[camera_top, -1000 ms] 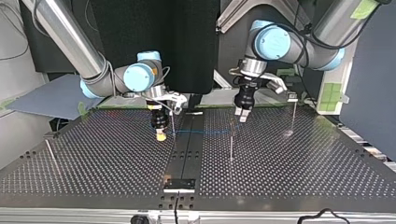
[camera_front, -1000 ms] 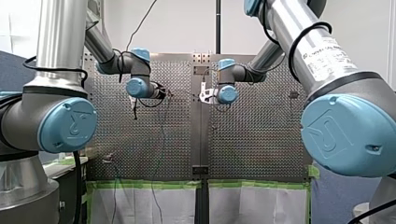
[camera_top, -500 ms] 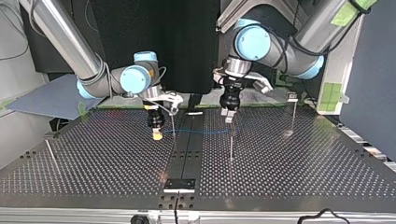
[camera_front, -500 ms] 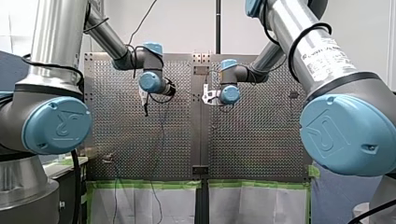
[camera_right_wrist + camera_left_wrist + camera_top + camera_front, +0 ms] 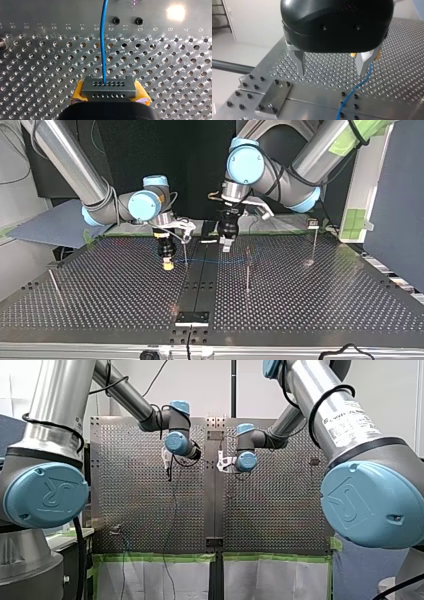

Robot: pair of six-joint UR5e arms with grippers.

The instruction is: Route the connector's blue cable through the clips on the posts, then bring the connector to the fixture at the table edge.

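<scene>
In the right wrist view my right gripper (image 5: 109, 96) is shut on the grey connector (image 5: 109, 87), with yellow pads on both sides of it. The blue cable (image 5: 103, 42) leaves the connector's face and runs ahead over the perforated table. In the top view my right gripper (image 5: 169, 265) hangs low at left of the middle, and the blue cable (image 5: 220, 262) stretches from it towards a thin post (image 5: 247, 272). My left gripper (image 5: 226, 246) stands open just above the cable. In the left wrist view the blue cable (image 5: 357, 87) passes beside one metal finger (image 5: 363, 62), outside the gap.
A second post with a clip (image 5: 314, 237) stands at the top view's right, and a leaning post (image 5: 54, 282) at its left. Another thin post (image 5: 185, 252) rises beside my right gripper. A black fixture plate (image 5: 191, 317) sits at the near table edge.
My left arm has swung towards the top view's left, from beyond the middle post to near the centre strip. My right gripper has shifted slightly and keeps hold of the connector.
</scene>
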